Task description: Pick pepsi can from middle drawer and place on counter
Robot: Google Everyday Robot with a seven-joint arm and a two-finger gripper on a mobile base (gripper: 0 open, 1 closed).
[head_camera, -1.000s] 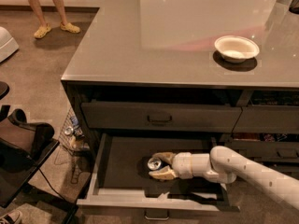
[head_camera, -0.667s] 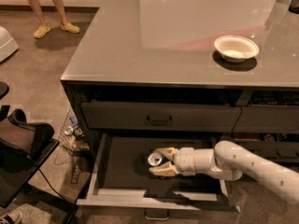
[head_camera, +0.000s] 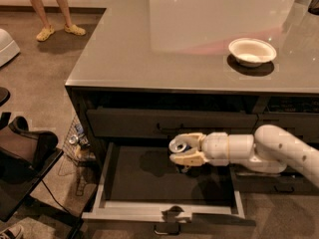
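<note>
Lifted now off the floor of the wide dark grey-brown middle drawer (head_camera: 159, 209) beneath, small dark blue pepsi can (head_camera: 177, 144) pinched sideways in the cream two-finger gripper (head_camera: 185, 148), so seemingly held fast and ready for carrying up to the glossy grey counter (head_camera: 174, 59) above.

Glossy white rounded arm (head_camera: 284, 151), thick cylindrical wrist, cream two-finger claw (head_camera: 179, 149) at its left end, near centre
</note>
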